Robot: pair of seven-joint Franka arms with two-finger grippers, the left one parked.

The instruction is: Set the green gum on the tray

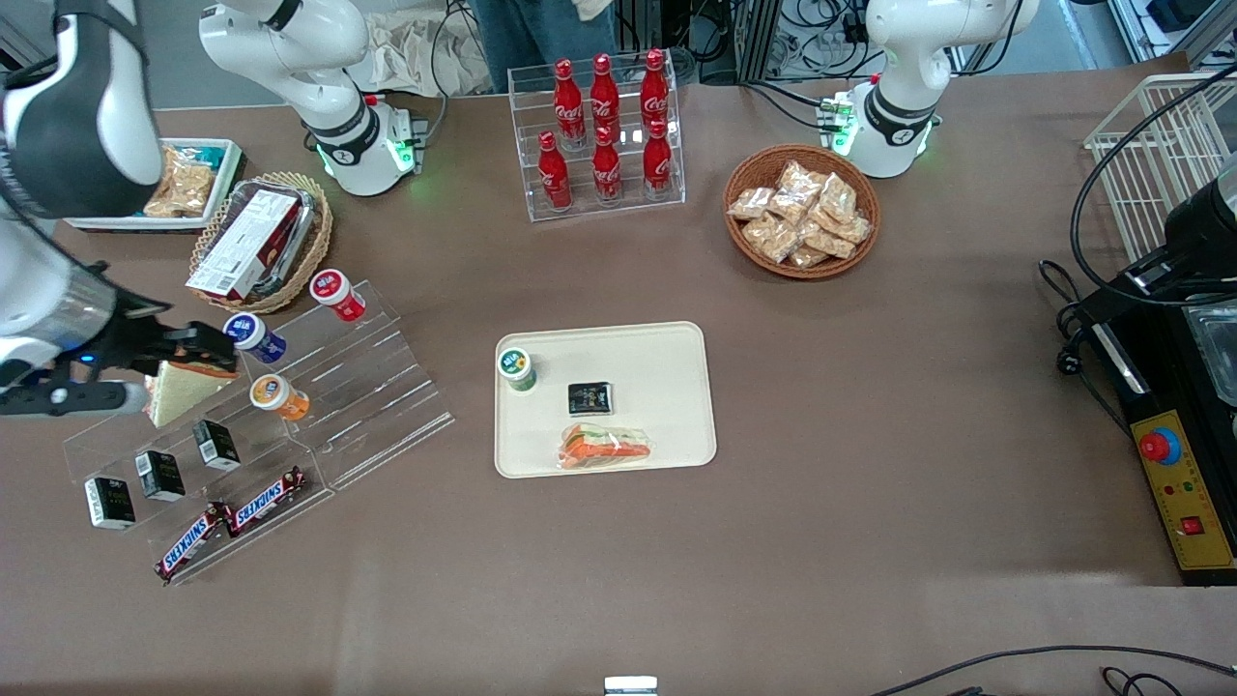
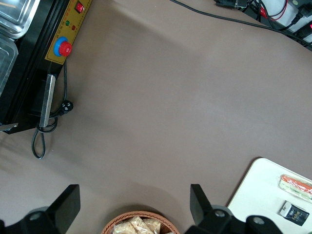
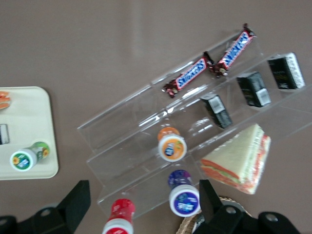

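Note:
The green gum (image 1: 517, 368), a small green bottle with a white lid, stands on the cream tray (image 1: 667, 377), in the corner toward the working arm's end. It also shows in the right wrist view (image 3: 24, 158) on the tray (image 3: 24, 117). My right gripper (image 1: 208, 350) is open and empty. It hovers above the clear stepped rack (image 1: 377, 387), well apart from the tray. In the right wrist view the gripper (image 3: 144, 204) has its fingers (image 3: 73, 204) spread wide, with the red-lidded bottle (image 3: 119, 217) and the blue-lidded bottle (image 3: 184, 197) between them.
A black packet (image 1: 589, 397) and a wrapped sandwich (image 1: 604, 447) lie on the tray. The rack holds an orange bottle (image 1: 280, 396), a sandwich (image 1: 184, 387), black boxes and Snickers bars (image 1: 232, 522). A cola rack (image 1: 604, 126), two wicker baskets (image 1: 802, 211) and a machine (image 1: 1179, 464) stand around.

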